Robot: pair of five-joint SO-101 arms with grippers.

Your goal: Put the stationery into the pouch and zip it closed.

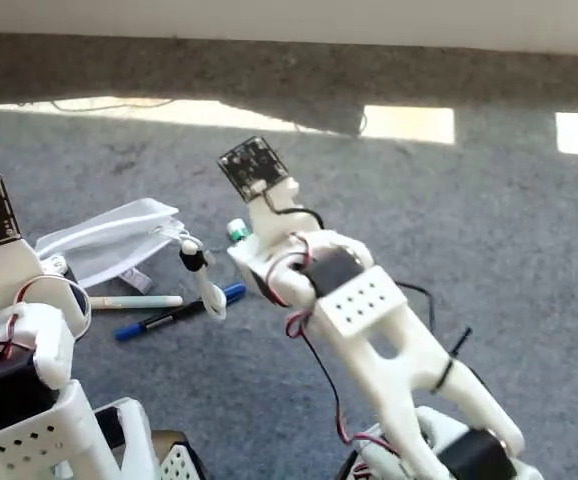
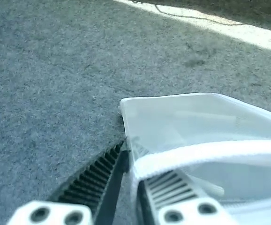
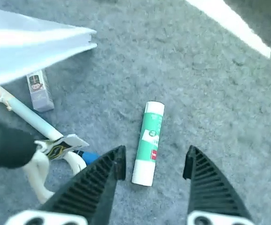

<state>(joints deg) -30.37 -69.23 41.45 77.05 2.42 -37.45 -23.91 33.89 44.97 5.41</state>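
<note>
Hovering over the glue stick, the right gripper has its jaws spread wide and empty, the stick lying on the grey worktop under the gap between them. Over on the left, the left gripper has its jaws pinched on the rim of the pouch. A white pen and a blue pen lie just near of the pouch. Danger here: that stick is round, so an off-centre squeeze could roll it away, and a careless tug could collapse the pouch mouth.
</note>
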